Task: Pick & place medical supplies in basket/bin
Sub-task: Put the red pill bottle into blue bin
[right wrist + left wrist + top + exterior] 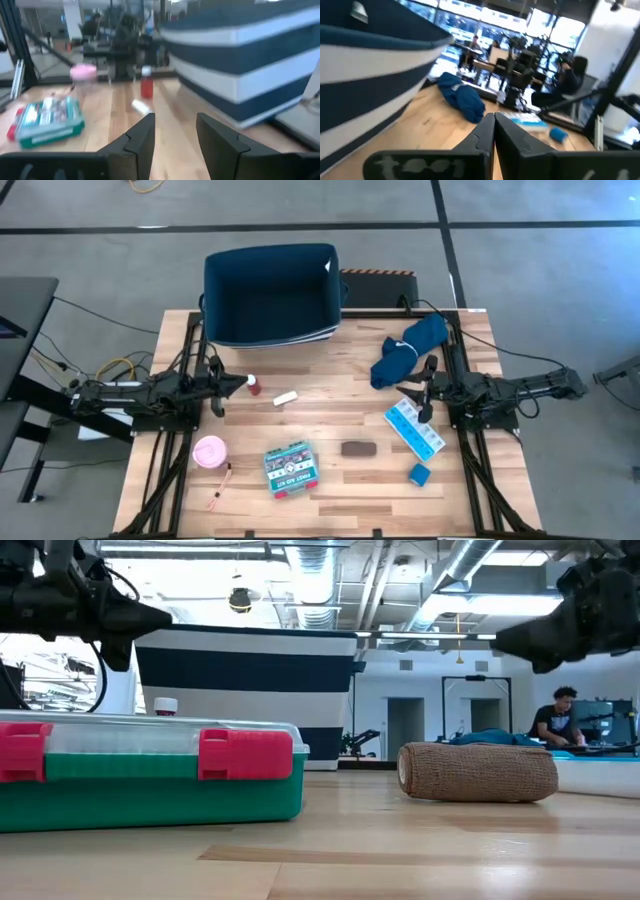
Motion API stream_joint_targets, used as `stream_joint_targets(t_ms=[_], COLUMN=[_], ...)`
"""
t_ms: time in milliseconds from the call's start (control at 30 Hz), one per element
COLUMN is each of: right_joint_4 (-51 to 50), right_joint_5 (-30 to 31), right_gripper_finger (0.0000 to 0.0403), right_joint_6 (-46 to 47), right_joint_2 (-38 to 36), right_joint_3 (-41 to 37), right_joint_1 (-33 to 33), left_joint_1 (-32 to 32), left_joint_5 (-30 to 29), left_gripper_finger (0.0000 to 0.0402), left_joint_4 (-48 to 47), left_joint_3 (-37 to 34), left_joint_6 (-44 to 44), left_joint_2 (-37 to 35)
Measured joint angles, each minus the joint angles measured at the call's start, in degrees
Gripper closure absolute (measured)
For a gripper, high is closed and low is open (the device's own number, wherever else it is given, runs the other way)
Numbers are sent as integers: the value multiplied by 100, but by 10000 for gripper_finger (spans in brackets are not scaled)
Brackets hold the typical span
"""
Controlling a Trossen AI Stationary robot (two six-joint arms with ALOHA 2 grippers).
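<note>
With nothing binned yet, closed left gripper (243,383) must open, drop squarely over vial (254,385); right gripper (419,388) slightly parted, empty.

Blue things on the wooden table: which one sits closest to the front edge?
The small blue box, a little cube near the table's front right corner. The white-and-blue pill strip and crumpled blue cloth lie farther back.

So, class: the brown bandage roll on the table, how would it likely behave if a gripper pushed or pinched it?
The brown roll lies on its side with a round end showing, so a sideways push would probably roll it. Its woven surface looks soft, so it likely squashes a little when pinched and shouldn't slip. It is probably light for its size.
</note>
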Motion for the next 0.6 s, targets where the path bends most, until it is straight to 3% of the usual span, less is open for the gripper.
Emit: stream_joint_targets(t_ms=[167, 600], right_joint_4=[1077, 1468], right_joint_5=[105, 90], right_gripper_finger=[264, 266], right_joint_6=[114, -250], right_joint_2=[0, 4], right_joint_3=[0, 0], right_joint_1=[-235, -407], left_joint_1=[-8, -5], left_joint_5=[444, -119], left_gripper_finger=[380, 266], left_joint_4=[-21, -256], left_joint_3=[96, 146], left_joint_6=[545, 485], left_joint_2=[2, 254])
